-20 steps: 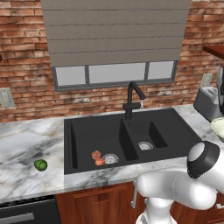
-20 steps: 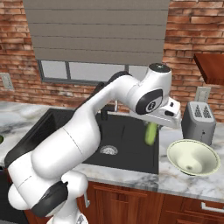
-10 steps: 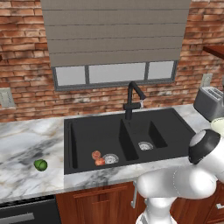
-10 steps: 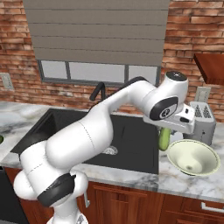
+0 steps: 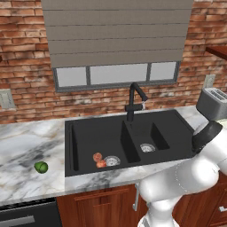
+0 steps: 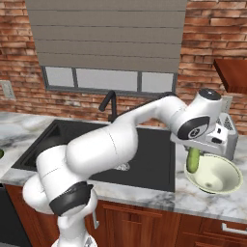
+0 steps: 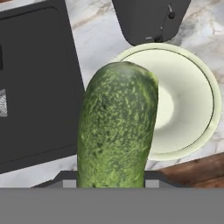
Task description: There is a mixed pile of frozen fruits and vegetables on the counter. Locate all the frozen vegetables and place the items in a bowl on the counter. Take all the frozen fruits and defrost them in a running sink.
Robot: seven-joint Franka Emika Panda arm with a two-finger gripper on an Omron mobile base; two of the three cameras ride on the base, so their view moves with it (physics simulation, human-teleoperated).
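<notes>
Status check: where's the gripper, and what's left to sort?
Gripper shut on cucumber, hanging upright over bowl rim. Two fruits in left sink basin. Round green item on counter. Toaster stands behind bowl.

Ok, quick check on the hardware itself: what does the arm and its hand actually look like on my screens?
The arm is glossy white, built of thick rounded segments with dark grey to black bands at the joints, one near its base and a black cap at the wrist. The hand is a boxy white-grey block with small dark markings on its side. No loose cables show. The fingers themselves are dark grey.
</notes>
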